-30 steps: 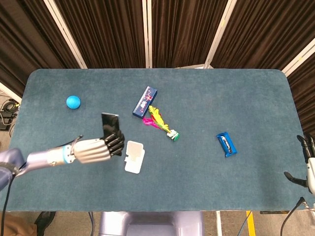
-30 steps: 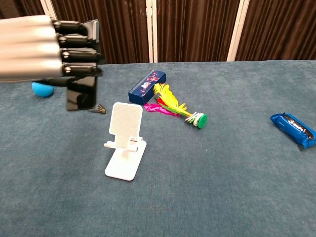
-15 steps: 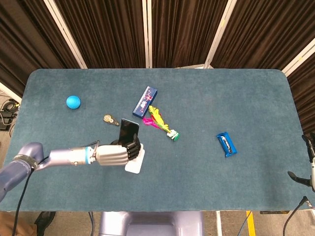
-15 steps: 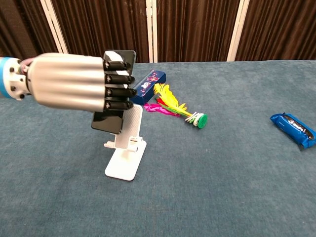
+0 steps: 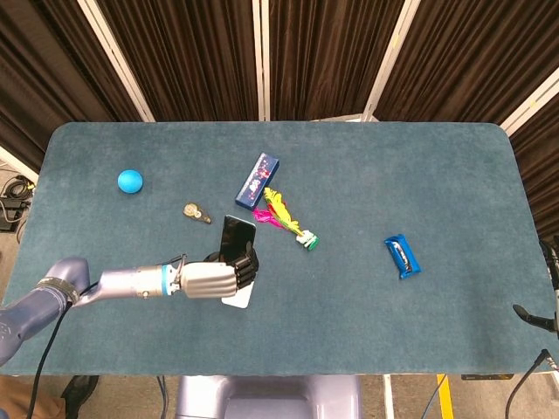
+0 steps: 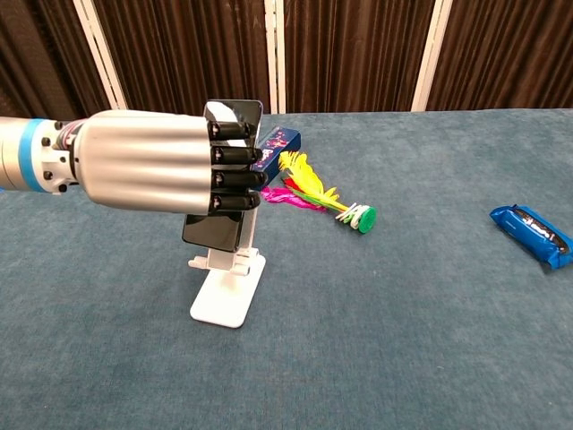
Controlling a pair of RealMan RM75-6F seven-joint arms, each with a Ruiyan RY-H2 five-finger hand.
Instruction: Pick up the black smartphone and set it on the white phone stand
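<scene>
My left hand [image 5: 217, 277] [image 6: 152, 162] grips the black smartphone [image 5: 237, 234] [image 6: 215, 231] upright, its fingers wrapped across the phone's face. The phone hangs directly over the white phone stand [image 5: 239, 298] [image 6: 228, 291] and covers the stand's back plate in the chest view. Whether the phone's lower edge touches the stand's lip cannot be told. Only the stand's base and small front lip show below the phone. My right hand [image 5: 551, 297] barely shows at the right edge of the head view, off the table; a dark finger can be made out.
A blue box [image 5: 258, 180] [image 6: 267, 158], a yellow, pink and green feathered toy [image 5: 286, 219] [image 6: 318, 197] lie just behind the stand. A small brass object [image 5: 196, 212], a blue ball [image 5: 130, 181] sit to the left. A blue wrapped bar [image 5: 402, 256] [image 6: 531, 234] lies at the right.
My left hand has carried the phone rightward from beside the stand to right over it. The small brass object, once hidden behind the hand, has come into sight.
</scene>
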